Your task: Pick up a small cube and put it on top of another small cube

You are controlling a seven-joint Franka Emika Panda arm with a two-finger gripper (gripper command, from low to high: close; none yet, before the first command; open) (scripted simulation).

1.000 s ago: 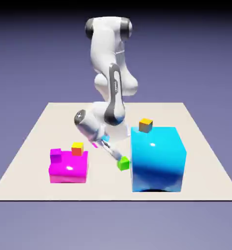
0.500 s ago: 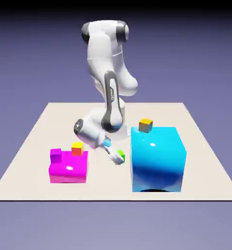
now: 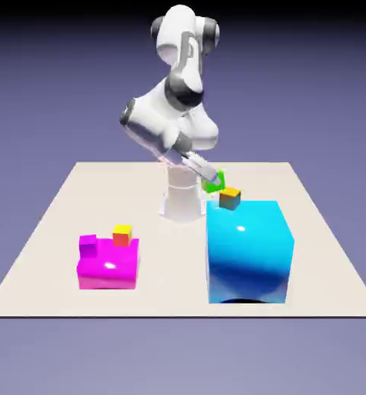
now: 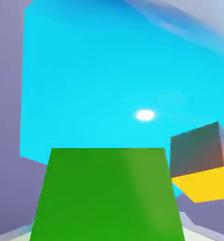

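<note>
Blue-violet backdrop framing a pale desk [image 3: 155, 285] as green cube rides aloft

Relative to the big blue block [image 3: 247, 251], the end effector [image 3: 215, 180] is hovering above its far edge, toward the exterior view's left — clamping on the green cube [image 3: 214, 182] and tilting. The orange-topped cube [image 3: 230, 198] is resting on the block's top, near that edge, with the green cube hanging close to it. Well off to the block's left, a magenta block [image 3: 109, 266] is sitting — a yellow-topped cube [image 3: 122, 235] and a magenta cube [image 3: 88, 246] are showing beside each other there.

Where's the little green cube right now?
The green cube is up in the gripper's grasp; in the exterior view it shows just up and left of the orange-topped cube.
</note>
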